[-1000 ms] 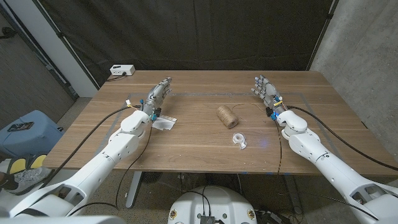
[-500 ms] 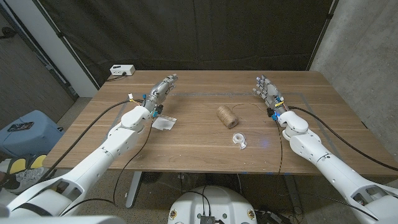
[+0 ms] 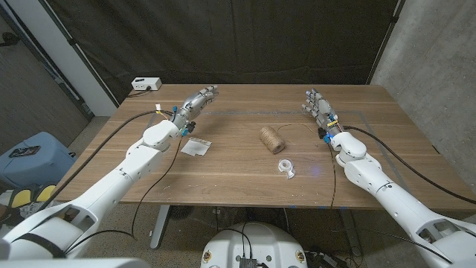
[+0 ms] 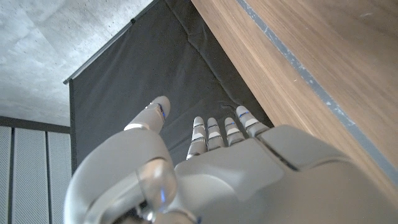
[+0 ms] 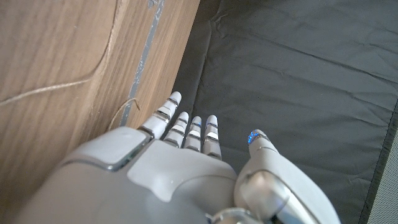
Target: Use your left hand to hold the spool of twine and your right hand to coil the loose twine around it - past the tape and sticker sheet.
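No step of the task appears done. The spool (image 3: 272,139) lies on its side mid-table (image 3: 223,179), untouched, its loose twine (image 3: 296,126) trailing toward the right hand (image 3: 318,108). The tape (image 3: 285,166) sits just in front of the spool; the sticker sheet (image 3: 196,147) lies well to its left. The left hand (image 3: 199,102), far left of the spool, is empty, fingers extended; the right hand likewise holds nothing. Gripping and coiling both remain.
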### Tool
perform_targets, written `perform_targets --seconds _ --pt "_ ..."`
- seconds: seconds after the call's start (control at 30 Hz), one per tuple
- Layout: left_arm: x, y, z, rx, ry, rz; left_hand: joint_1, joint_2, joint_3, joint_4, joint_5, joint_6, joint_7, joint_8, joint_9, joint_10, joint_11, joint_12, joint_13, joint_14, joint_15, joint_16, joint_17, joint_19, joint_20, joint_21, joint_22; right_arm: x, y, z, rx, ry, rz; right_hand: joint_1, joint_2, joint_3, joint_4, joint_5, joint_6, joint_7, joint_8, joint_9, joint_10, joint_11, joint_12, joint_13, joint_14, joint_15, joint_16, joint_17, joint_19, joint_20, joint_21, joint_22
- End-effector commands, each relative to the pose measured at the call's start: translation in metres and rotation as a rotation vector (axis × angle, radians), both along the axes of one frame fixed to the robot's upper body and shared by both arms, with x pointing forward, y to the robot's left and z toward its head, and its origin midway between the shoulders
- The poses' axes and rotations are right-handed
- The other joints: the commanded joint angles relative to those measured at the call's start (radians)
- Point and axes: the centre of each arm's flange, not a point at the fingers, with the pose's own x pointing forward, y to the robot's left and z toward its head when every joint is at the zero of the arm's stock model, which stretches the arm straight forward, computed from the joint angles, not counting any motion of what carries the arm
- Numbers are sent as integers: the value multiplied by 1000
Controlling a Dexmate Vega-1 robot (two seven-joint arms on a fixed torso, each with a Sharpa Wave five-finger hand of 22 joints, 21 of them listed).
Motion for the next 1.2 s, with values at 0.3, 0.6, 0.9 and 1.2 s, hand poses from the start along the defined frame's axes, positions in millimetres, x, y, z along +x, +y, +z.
perform_targets --seconds 0.3,0.6,0.9,1.2 --pt "-1 -18 36 275 -105 -51 46 -27 1 -23 28 -17 6 -11 4 6 13 4 -4 38 -1 13 7 43 4 -6 9 8 0 10 -2 -21 -16 10 1 11 -2 5 11 -3 5 3 4 3 1 3 4 -30 -2 2 4 -16 2 2" --pt "-2 -26 53 387 -152 -71 71 -31 8 -28 41 -1 28 -2 6 3 18 5 -3 32 1 9 8 42 4 -15 10 11 -2 11 -1 -20 -19 9 0 13 -2 5 10 -2 4 3 1 10 0 3 5 -26 -2 1 3 -15 2 2" --pt "-4 -32 58 458 -173 -84 93 -33 16 -29 53 -13 27 -6 8 -9 13 4 1 24 4 7 11 40 7 -23 10 13 -5 13 -3 -23 -26 9 -1 15 -2 4 10 -4 3 3 0 8 -1 3 4 -26 -3 1 3 -15 2 2" --pt "-7 -39 65 552 -187 -115 127 -52 24 -29 74 -66 36 -16 11 -46 26 -1 11 -11 18 1 14 20 22 -44 13 15 -9 16 -5 -23 -31 8 -2 17 -1 3 4 -3 1 3 -7 15 -3 3 2 -24 -3 0 1 -13 1 2"
